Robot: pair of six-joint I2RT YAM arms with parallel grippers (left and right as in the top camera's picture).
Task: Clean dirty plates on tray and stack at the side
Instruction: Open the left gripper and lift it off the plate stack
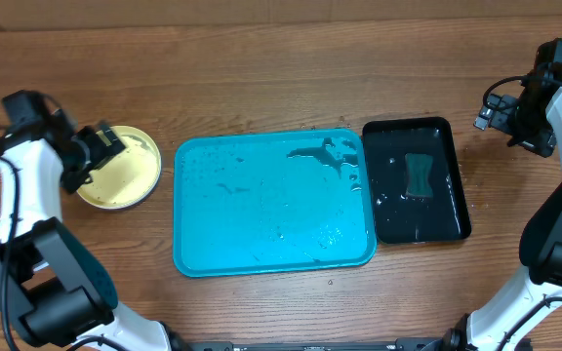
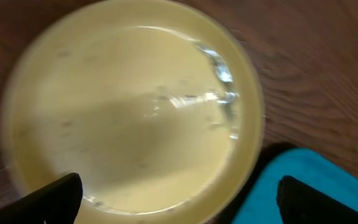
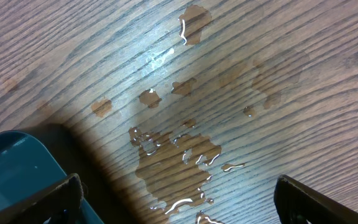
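Spread wide, the left gripper (image 2: 179, 185) is held over the yellow-green plate (image 2: 129, 106); the right gripper (image 3: 178, 183), equally parted, over the puddled wooden table (image 3: 303, 74).

turquoise tray (image 1: 261, 224) wet-streaked, ctr | yellow plate (image 1: 130, 180) flat on table, just L of it

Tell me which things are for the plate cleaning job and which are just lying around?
For the job:
- yellow plate
- big blue tray
- sponge inside the black tray (maybe for wiping)

Just lying around:
- black tray
- water spots on the table
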